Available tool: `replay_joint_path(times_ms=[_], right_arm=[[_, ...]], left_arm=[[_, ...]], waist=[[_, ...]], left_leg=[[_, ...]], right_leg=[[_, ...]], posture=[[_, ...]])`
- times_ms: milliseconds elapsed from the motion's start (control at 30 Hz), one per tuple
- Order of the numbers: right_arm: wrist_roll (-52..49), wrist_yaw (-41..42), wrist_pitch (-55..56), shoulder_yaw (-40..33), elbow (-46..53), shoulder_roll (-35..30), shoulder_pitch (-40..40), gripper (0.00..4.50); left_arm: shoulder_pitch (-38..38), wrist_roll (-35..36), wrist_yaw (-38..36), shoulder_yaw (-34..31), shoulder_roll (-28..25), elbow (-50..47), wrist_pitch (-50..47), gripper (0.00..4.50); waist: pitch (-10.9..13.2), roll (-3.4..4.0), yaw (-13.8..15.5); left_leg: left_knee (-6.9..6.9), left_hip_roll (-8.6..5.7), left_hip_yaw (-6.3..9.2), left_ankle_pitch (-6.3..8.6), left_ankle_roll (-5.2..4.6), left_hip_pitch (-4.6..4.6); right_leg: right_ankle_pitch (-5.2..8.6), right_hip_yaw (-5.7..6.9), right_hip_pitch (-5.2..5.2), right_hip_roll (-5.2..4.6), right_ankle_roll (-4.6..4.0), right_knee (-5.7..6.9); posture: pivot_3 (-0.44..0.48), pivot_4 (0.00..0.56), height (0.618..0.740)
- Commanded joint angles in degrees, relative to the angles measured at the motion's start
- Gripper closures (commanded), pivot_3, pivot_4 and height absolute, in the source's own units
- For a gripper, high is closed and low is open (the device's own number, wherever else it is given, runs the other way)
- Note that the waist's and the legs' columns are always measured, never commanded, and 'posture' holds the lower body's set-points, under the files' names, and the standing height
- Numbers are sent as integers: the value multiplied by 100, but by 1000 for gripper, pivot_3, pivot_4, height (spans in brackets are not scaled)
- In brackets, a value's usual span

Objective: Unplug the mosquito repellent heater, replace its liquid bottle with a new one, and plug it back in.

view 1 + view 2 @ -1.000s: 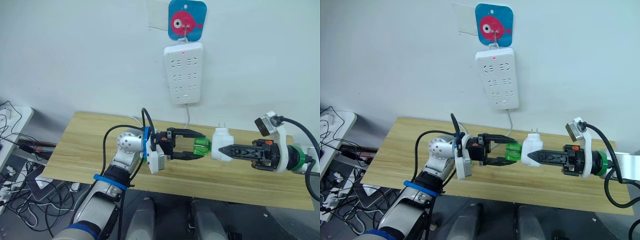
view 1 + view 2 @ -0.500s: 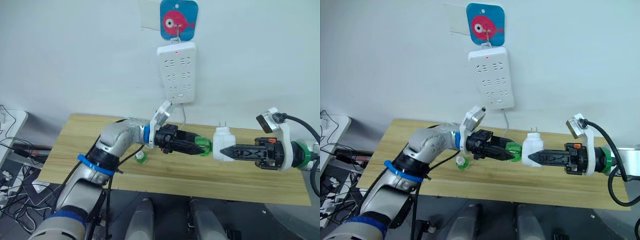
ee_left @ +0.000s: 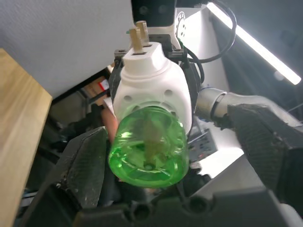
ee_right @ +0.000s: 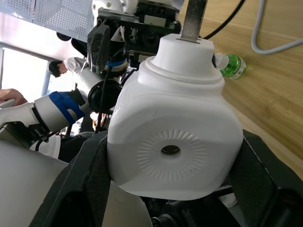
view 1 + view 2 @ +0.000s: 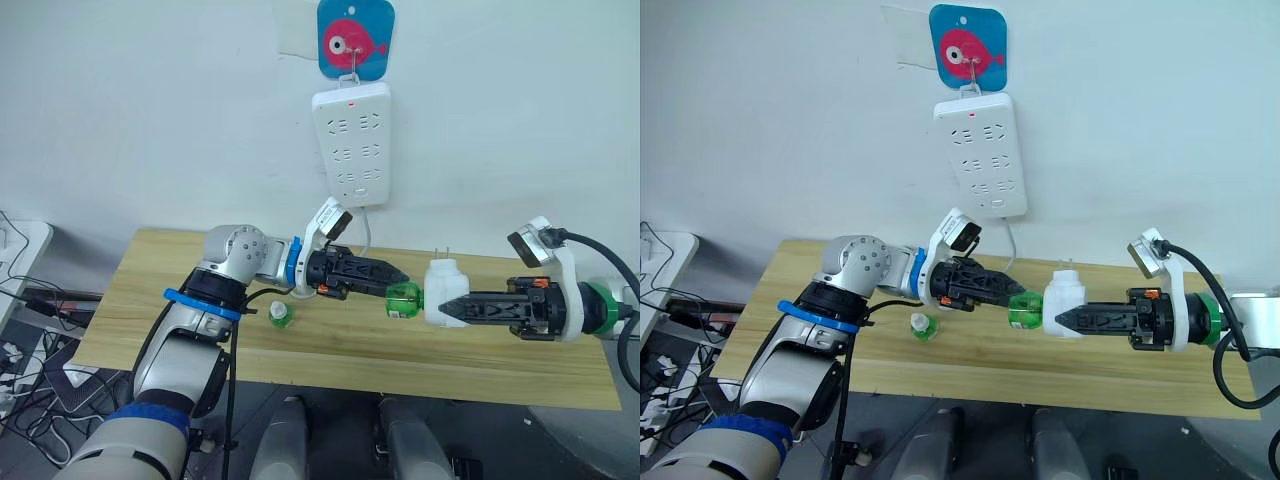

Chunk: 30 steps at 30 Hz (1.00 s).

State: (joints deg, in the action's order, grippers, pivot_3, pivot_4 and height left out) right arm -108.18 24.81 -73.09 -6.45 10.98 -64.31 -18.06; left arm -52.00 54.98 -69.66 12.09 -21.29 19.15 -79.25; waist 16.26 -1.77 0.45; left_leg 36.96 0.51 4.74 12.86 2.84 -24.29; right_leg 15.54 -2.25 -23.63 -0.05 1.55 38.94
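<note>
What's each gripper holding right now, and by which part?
Right gripper holds the mosquito repellent heater by its white body, prongs up. Left gripper has its jaws around the green bottle attached to the heater.

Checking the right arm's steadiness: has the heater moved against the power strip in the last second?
No. The heater, shut in the right gripper, sits at about the same spot below and to the right of the power strip; the shift matches the camera's.

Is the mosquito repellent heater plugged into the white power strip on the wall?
No, the mosquito repellent heater is held in the right claw above the table, its prongs bare, well below the power strip.
</note>
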Motion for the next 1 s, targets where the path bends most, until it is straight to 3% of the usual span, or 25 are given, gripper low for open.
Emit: replay_joint_path(times_ms=[33, 167, 333, 500, 700, 1000], right_arm=[[-419, -78, 100, -142, -67, -117, 45, 1450], [-482, -117, 150, -211, -210, -71, 107, 1450], [-482, -98, 174, -268, -262, -6, 197, 1450], [-482, -156, 199, -234, -280, 92, 166, 1450], [-482, -133, 155, -255, -234, 137, 122, 1450], [-482, -118, 174, -240, -77, 196, 92, 1450]], left_arm=[[190, -391, -98, -65, -273, -596, 714, 38], [685, -1215, -173, -163, -432, -1201, 2570, 38], [1719, -2613, -695, -354, -110, -1950, 6904, 38], [2067, -3484, -1225, -305, 358, -1267, 10695, 38], [1758, -3985, -1011, -141, 729, -286, 12511, 38], [1323, -4495, -304, 104, 919, 498, 13319, 38]], waist=[[0, 0, 3], [0, 1, 9], [0, 2, 103], [-1, 2, 266], [-1, 2, 345], [-1, 2, 386]], left_leg=[[-1, 0, 0, 0, 0, 0], [-1, 5, -1, 0, 0, 4], [-2, 4, -10, 0, 1, 2], [0, 3, -14, 0, 1, 0], [9, -3, -18, 0, 0, -2], [8, 0, -10, 0, -1, -1]], right_leg=[[0, 0, 0, 0, -1, 0], [-4, -2, 0, -7, -7, 2], [-9, -10, -1, -22, -15, -7], [-12, -11, -1, -23, -21, -11], [-14, -13, 0, -5, -19, -9], [-15, -5, 0, 1, -18, -2]], posture=[[132, 266, 740], [140, 266, 740], [154, 265, 740], [156, 265, 740], [151, 259, 740], [141, 252, 740]])
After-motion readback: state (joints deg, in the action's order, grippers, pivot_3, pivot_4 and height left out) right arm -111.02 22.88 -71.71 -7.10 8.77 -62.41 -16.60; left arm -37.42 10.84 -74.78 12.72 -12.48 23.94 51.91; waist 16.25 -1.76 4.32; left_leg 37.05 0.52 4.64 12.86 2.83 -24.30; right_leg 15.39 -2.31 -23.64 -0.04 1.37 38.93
